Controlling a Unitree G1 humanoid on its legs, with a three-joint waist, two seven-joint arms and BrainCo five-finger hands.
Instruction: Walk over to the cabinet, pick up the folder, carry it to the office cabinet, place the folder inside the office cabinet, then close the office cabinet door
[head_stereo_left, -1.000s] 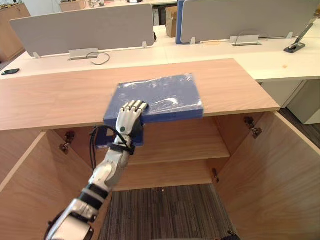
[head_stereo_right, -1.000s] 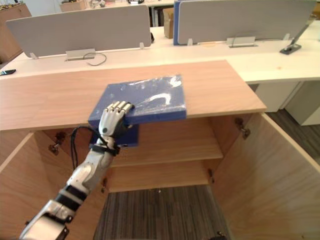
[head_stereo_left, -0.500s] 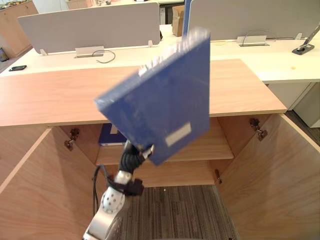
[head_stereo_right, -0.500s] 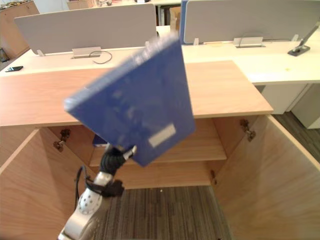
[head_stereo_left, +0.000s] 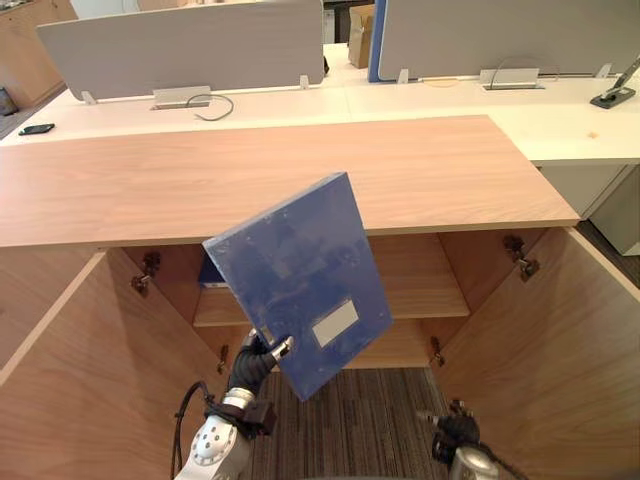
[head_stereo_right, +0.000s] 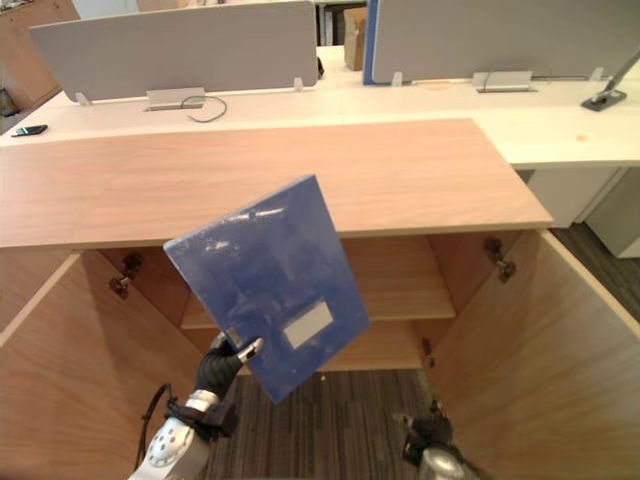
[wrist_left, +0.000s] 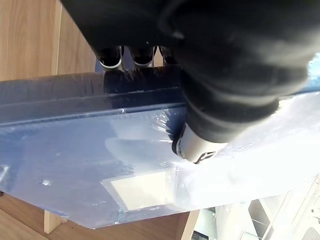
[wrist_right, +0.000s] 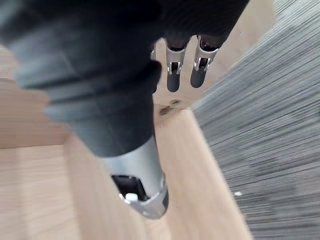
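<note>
You've got the blue folder (head_stereo_left: 297, 275) clamped in the left hand (head_stereo_left: 256, 354): it grips the folder's lower edge, and the folder rises from the hand in mid-air, tilted, with its top corner leaning to the hand's right. In the left wrist view the thumb (wrist_left: 199, 144) presses on the glossy face of the folder and the fingers (wrist_left: 143, 56) wrap over the edge onto the far side, so that's a firm pinch. The pale label (head_stereo_left: 335, 323) sits on the folder's face just right of the hand. The folder touches nothing but the hand and hangs in front of the open cabinet. Beyond the hand, the inner shelf (head_stereo_left: 425, 288) runs behind the folder, and a second blue item (head_stereo_left: 211, 271) lies on that shelf just above the hand, mostly hidden by the folder. The wooden cabinet top (head_stereo_left: 180, 185) is higher and farther than the hand, with the folder's upper edge crossing in front of its front edge. Both doors stand open: the left door (head_stereo_left: 60, 370) on the hand's left and the right door (head_stereo_left: 560, 350) well off to its right. Grey carpet (head_stereo_left: 350, 415) is below. The right hand (head_stereo_left: 456, 434) is low and well apart to the right, with its fingers (wrist_right: 172, 75) hanging relaxed and holding nothing.
</note>
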